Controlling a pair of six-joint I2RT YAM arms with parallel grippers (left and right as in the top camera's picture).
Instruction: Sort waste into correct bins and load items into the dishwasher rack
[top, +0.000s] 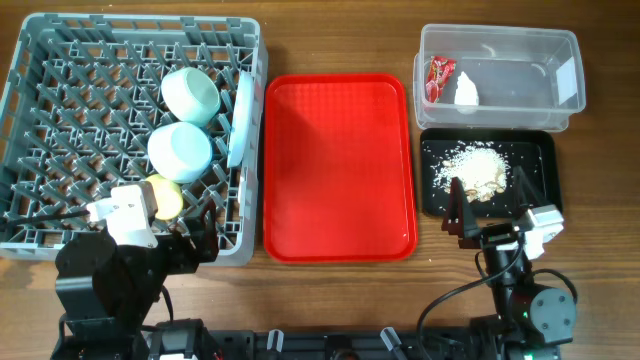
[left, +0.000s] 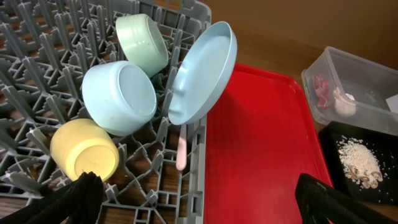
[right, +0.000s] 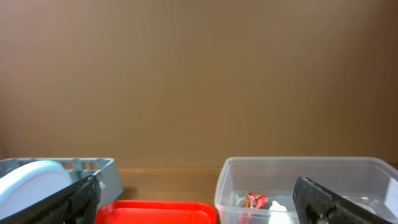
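The grey dishwasher rack (top: 60, 60) holds two pale bowls (top: 190, 95) (top: 180, 150), a yellow cup (top: 165, 197) and a pale plate (top: 240, 120) standing on edge at its right wall. A thin pale stick (left: 181, 152) hangs below the plate (left: 202, 74). The clear tub (top: 500, 40) holds the red wrapper (top: 440, 78) and white paper wad (top: 467, 92). The black tray (top: 540, 150) holds crumbs (top: 475, 168). My left gripper (top: 200, 243) is open and empty over the rack's front right corner. My right gripper (top: 490, 215) is open and empty at the black tray's front edge. The fork is not visible.
The flat red tray (top: 340, 165) lies bare between the rack and the bins. The right wrist view looks level past the tub (right: 298, 168) to a brown wall. The arm bases stand at the table's front edge.
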